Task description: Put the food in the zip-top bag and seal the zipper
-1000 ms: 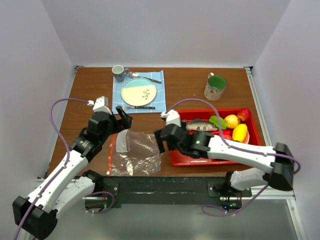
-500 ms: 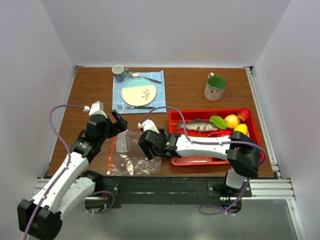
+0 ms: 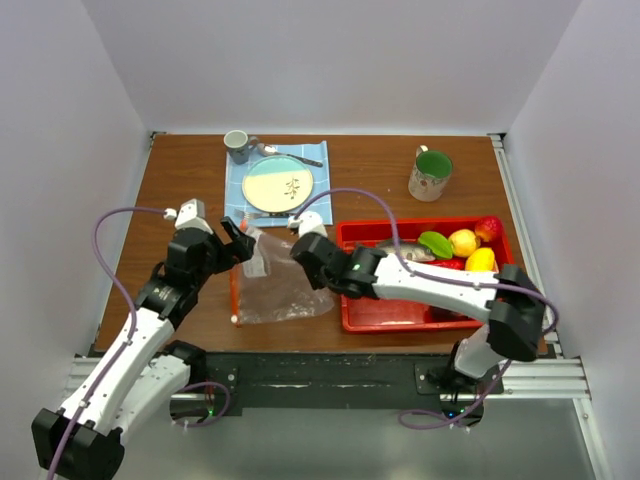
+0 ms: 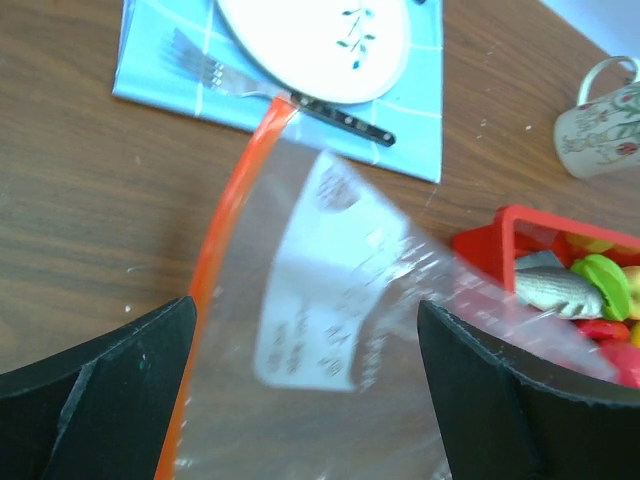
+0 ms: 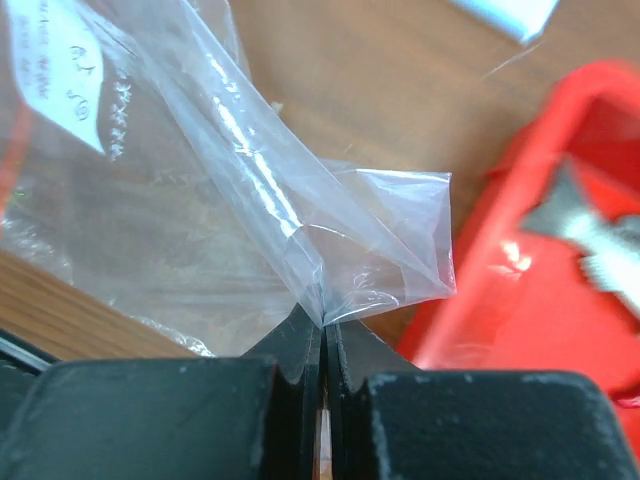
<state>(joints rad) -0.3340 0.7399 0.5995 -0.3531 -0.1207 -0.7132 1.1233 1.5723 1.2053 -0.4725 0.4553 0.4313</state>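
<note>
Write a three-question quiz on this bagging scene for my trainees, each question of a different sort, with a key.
1. True or false: the right jaws are shut on a fold of the zip-top bag.
2. Multiple choice: where does the fish lie? A) in the red tray; B) on the plate; C) inside the bag.
3. Fill in the blank: the left jaws stand ____, with the bag's zipper in view between them.

Key
1. True: the right wrist view shows the plastic pinched between closed jaws.
2. A.
3. Open.
</note>
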